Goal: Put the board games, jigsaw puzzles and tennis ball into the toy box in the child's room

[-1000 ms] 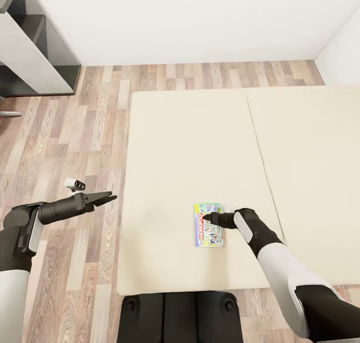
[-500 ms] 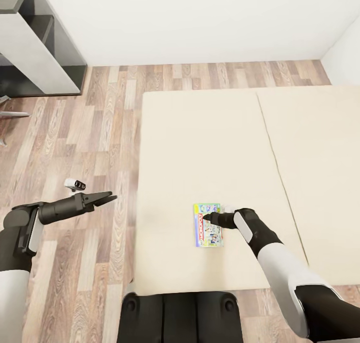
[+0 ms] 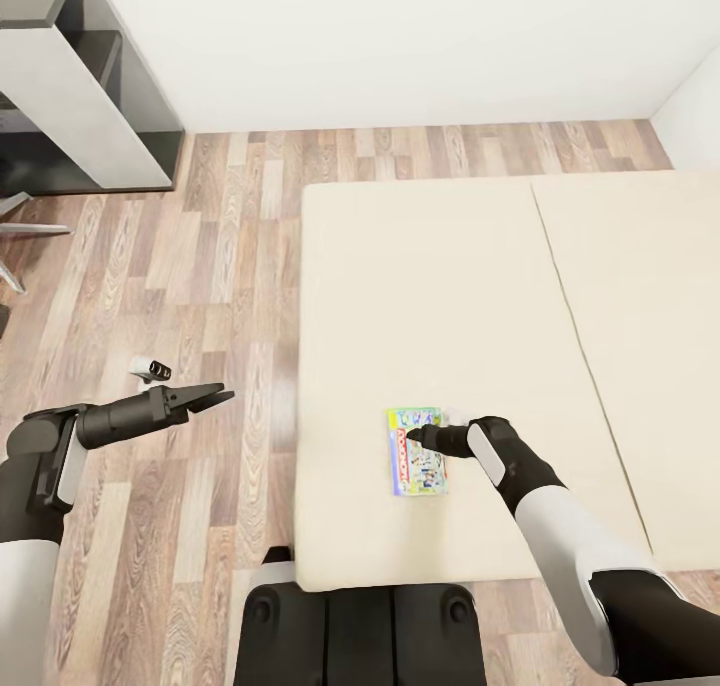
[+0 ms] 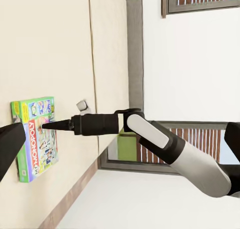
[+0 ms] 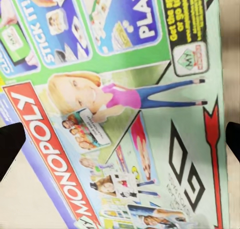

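View has slid sideways as the base moves while the right hand stays, fingers holding the Monopoly board game over the bed; left hand narrow.

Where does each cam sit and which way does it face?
Head view: on the head, looking down at the beige bed; both arms, base show.
Left wrist view: on the left arm, looking sideways across the bed at the right end effector.
Right wrist view: close above the green-and-white Monopoly board game box; dark fingertips flank it.
Shared: that box.
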